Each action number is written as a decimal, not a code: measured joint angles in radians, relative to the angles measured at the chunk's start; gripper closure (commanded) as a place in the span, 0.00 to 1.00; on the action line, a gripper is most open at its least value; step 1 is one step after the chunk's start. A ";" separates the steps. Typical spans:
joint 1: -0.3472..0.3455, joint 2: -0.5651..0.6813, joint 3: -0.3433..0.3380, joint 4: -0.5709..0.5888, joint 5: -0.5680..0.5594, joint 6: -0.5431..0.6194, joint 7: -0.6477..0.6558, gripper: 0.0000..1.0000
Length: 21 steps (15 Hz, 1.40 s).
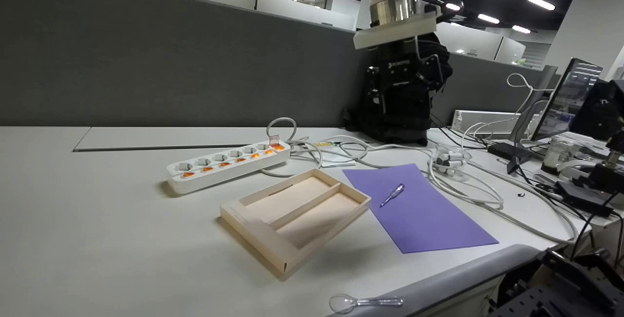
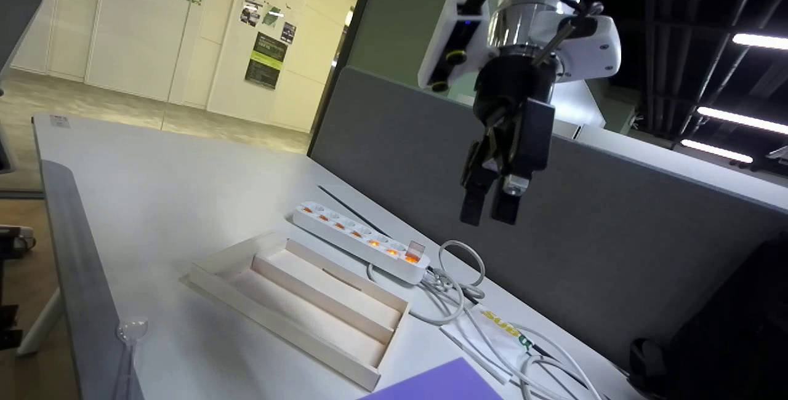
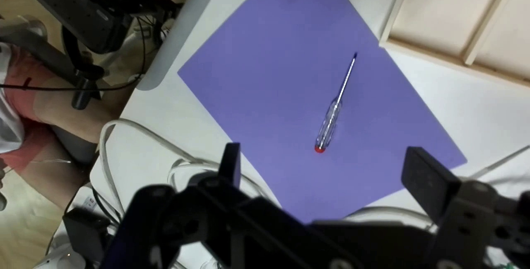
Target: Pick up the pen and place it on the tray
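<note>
In an exterior view, left to right: 1 power strip point(image 1: 228, 167), far; 1 two-compartment wooden tray point(image 1: 287, 199), nearer, presumably placed for a short carry; 1 tester screwdriver point(image 1: 392, 195) (the "pen") flat on 1 purple sheet point(image 1: 429, 214), perhaps for contrast; 1 gripper point(image 3: 325, 157) overhead, 2 fingers point(image 3: 428, 180) wide (wrist view), holding nothing, presumably ready to grasp.

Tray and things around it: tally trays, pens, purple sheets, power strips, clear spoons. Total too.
Tray: 1
Pen (looks like a small screwdriver): 1
Purple sheet: 1
Power strip: 1
Clear spoon: 1
Total: 5
</note>
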 measured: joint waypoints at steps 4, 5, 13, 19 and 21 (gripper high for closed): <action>-0.003 -0.001 -0.053 -0.058 -0.045 0.167 0.134 0.00; -0.004 -0.001 -0.063 -0.066 -0.045 0.179 0.148 0.00; -0.008 0.001 -0.076 -0.087 0.003 0.267 -0.038 0.00; -0.038 0.038 -0.110 -0.166 0.140 0.422 -0.503 0.00; -0.046 0.062 -0.130 -0.177 0.151 0.435 -0.597 0.00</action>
